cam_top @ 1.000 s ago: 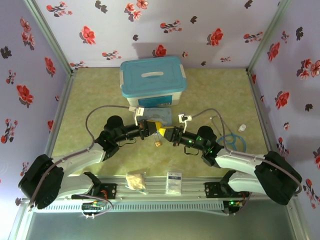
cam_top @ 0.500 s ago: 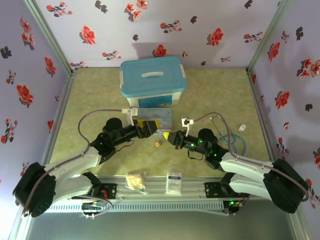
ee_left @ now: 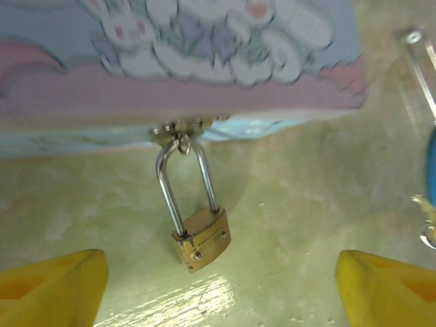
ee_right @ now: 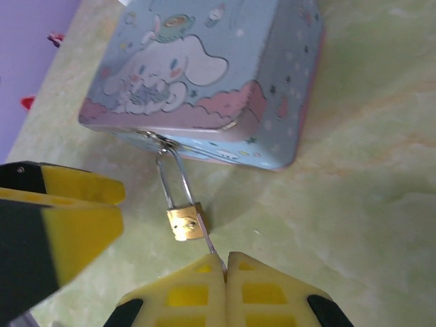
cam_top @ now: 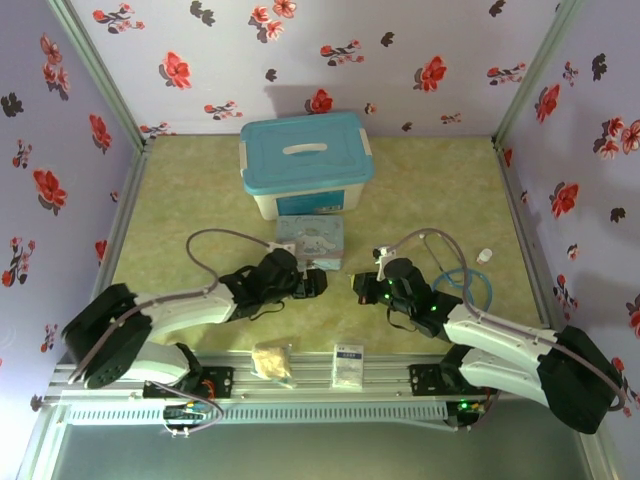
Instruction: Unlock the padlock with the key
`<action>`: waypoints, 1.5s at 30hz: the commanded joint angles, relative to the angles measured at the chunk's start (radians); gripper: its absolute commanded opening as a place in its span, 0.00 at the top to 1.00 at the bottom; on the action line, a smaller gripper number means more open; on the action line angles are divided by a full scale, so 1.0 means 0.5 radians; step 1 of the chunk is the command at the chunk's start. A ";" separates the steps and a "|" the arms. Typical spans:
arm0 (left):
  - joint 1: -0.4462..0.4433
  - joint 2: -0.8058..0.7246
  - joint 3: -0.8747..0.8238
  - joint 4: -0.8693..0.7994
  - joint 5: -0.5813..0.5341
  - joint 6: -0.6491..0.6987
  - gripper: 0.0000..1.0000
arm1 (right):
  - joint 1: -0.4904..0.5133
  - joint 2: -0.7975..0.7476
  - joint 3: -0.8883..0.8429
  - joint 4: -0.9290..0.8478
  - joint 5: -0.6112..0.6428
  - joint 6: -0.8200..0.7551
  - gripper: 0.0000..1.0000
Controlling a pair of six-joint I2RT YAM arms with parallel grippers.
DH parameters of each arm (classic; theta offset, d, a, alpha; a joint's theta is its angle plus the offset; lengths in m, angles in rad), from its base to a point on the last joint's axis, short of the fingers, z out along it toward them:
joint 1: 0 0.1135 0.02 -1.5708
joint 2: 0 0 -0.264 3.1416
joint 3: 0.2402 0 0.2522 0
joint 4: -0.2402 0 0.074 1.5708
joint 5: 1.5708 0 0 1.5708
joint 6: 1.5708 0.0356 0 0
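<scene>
Seen from above, a pale green table sits inside lilac walls printed with red flowers. Two robot arms reach in from the near edge and meet at the middle. A small pastel cartoon tin lies at the centre. Just beyond it, on the far side, stands a larger white box with a blue lid. The left claw and the right claw face each other low over the table, just near of the tin. A beige packet and a white card lie side by side at the near edge, between the arm bases.

The left wrist camera shows the padlock, small and brass, lying on the table just near of the tin. Its thin silver shackle is hooked through the tin's clasp, and both shackle legs meet the body. The left claw is released: its yellow fingertips stand far apart, one on each side of the padlock, touching nothing.

In the right wrist camera, the right claw is clenched, its two yellow fingertips pressed together on the key, a thin grey blade. The key's far end overlaps the padlock in this view but is still short of it. The key is not in the keyhole. One finger of the left claw shows at the left of this view, apart from the padlock.
</scene>
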 commanded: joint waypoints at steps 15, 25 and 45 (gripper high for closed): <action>-0.109 0.405 0.019 0.393 -0.269 -0.238 0.46 | 0.034 -0.093 -0.027 -0.040 0.096 -0.010 1.00; -0.124 0.555 0.044 0.464 -0.170 -0.308 0.76 | 0.039 -0.003 -0.079 0.099 0.078 0.086 1.00; -0.097 0.419 -0.177 1.004 -0.126 -0.461 0.91 | 0.169 0.442 -0.181 0.592 0.019 0.820 1.00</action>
